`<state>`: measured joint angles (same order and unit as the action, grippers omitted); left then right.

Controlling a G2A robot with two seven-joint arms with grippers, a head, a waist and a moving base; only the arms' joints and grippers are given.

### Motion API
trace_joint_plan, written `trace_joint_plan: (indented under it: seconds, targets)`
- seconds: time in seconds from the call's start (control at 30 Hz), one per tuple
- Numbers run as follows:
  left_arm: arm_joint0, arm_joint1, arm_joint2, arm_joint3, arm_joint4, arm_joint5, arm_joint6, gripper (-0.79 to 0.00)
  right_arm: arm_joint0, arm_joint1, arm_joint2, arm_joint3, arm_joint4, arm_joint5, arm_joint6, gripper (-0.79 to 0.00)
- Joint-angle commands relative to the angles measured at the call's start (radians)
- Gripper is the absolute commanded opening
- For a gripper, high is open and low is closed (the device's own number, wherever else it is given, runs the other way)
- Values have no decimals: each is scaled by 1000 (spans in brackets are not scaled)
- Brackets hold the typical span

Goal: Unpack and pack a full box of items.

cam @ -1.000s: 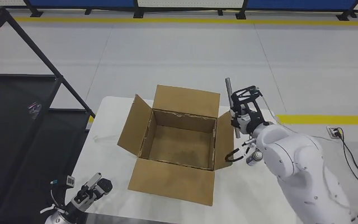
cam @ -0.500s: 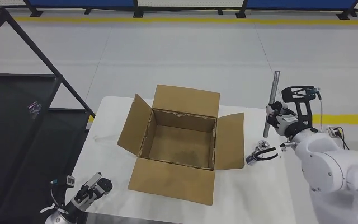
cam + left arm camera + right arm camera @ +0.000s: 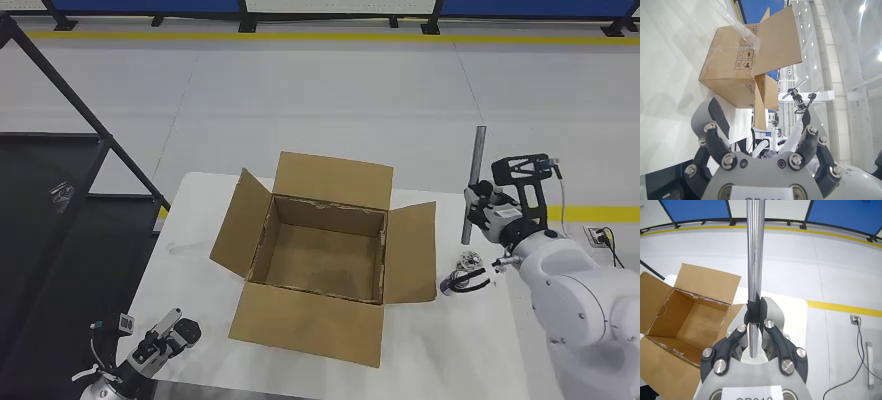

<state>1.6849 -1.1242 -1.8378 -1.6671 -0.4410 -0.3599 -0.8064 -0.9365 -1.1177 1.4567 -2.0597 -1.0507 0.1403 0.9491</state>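
My right pincer (image 3: 755,311) clamped low on the long polished steel rod (image 3: 754,256): stiff, slick, likely top-heavy; mid-shaft hold safer.

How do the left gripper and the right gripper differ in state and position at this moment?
The left gripper has its jaws open and empty; the right gripper has its jaws shut on a metal rod. The left gripper sits low at the table's near corner, beside the cardboard box; the right gripper is raised on the box's opposite side. Both are outside the box.
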Motion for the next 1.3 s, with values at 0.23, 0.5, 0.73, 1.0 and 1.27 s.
trace_joint_plan:
  seconds: [0.23,0.5,0.73,1.0,1.27]
  targets:
    - [0,0,0,0,0,0,0,0,329,-62,-406,271,66,-87,-2,-785]
    - [0,0,0,0,0,0,0,0,517,-165,-742,608,113,-148,-59,-785]
    - [0,0,0,0,0,0,0,0,582,-256,-899,897,175,-196,-81,-785]
    - [0,0,0,0,0,0,0,0,616,-360,-997,1196,212,-202,-146,-785]
    - [0,0,0,0,0,0,0,0,655,-441,-1020,1368,252,-239,-193,-785]
